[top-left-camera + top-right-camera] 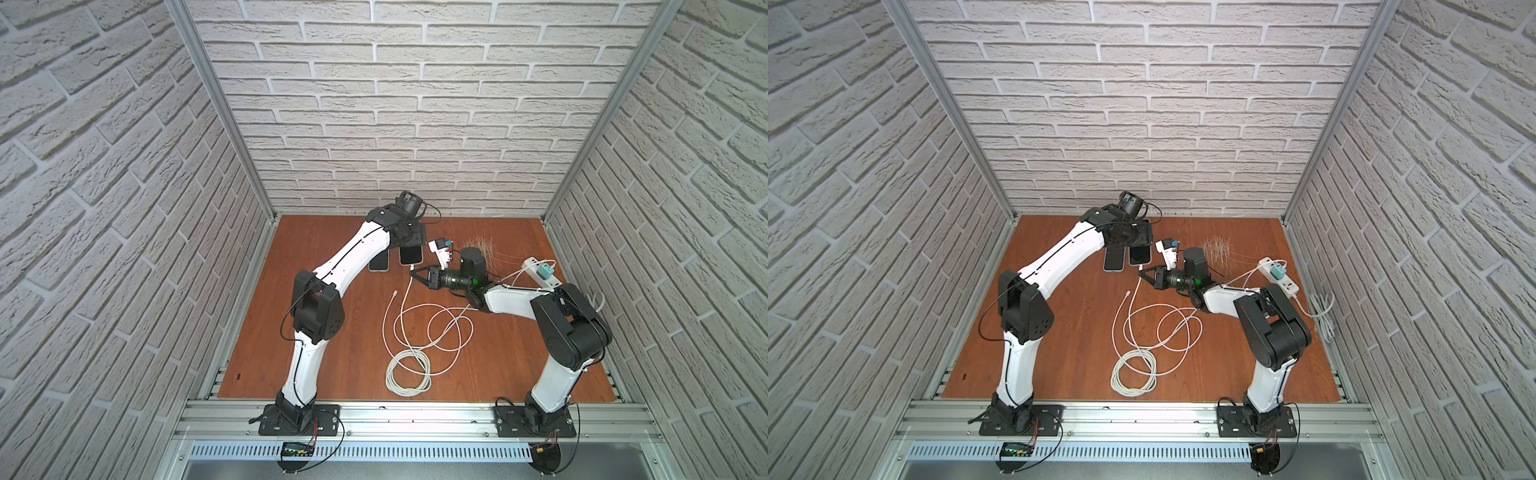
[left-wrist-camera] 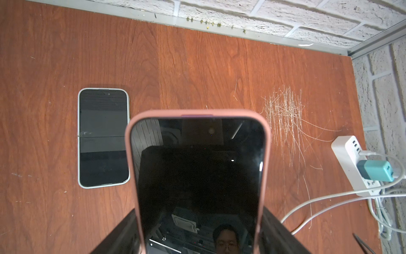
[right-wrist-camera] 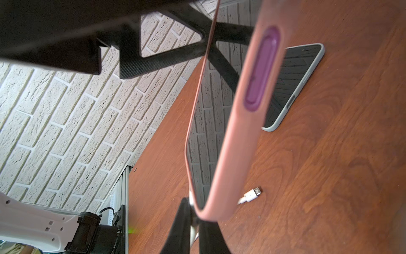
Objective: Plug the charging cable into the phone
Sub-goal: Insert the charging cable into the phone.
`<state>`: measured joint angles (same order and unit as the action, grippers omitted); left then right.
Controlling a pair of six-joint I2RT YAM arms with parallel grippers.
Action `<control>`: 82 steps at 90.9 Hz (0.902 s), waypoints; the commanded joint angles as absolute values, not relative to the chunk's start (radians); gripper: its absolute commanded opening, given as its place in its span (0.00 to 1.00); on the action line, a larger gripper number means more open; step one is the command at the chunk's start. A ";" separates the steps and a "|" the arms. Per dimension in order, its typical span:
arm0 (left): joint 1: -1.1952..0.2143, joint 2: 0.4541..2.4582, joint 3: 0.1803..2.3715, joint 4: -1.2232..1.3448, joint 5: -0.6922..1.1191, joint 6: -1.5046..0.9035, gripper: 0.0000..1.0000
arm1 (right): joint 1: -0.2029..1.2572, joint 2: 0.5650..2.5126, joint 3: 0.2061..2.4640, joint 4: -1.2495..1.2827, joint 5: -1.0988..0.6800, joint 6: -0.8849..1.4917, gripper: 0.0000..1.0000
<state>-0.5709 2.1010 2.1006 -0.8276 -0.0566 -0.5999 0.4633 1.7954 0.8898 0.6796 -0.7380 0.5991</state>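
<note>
The phone (image 1: 410,253) (image 1: 1139,254) in a pink case (image 3: 232,132) is held up above the back of the table, dark screen up (image 2: 197,167). My left gripper (image 2: 197,220) is shut on its two long sides, with a black finger showing along each edge. My right gripper (image 1: 414,272) (image 3: 194,220) is shut on the plug end of the white charging cable (image 1: 406,299), right at the phone's near short edge. The plug tip is hidden behind the case corner, so whether it sits in the port cannot be told.
A second phone (image 1: 379,262) (image 2: 103,137) in a pale case lies flat just left of the held one. A loose cable end (image 1: 394,294) (image 3: 252,193) and coiled white cable (image 1: 409,370) lie mid-table. A power strip (image 1: 540,272) (image 2: 351,162) with a teal charger (image 2: 375,170) is at the right.
</note>
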 commanded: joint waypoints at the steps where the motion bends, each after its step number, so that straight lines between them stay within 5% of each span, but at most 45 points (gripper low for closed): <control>1: -0.585 2.021 2.046 -0.779 -0.024 -0.590 0.40 | 0.451 1.796 0.900 0.740 -0.734 0.604 0.03; 82: -0.611 2.039 2.032 -0.820 -0.008 -0.543 0.39 | 0.430 1.768 0.866 0.781 -0.723 0.618 0.03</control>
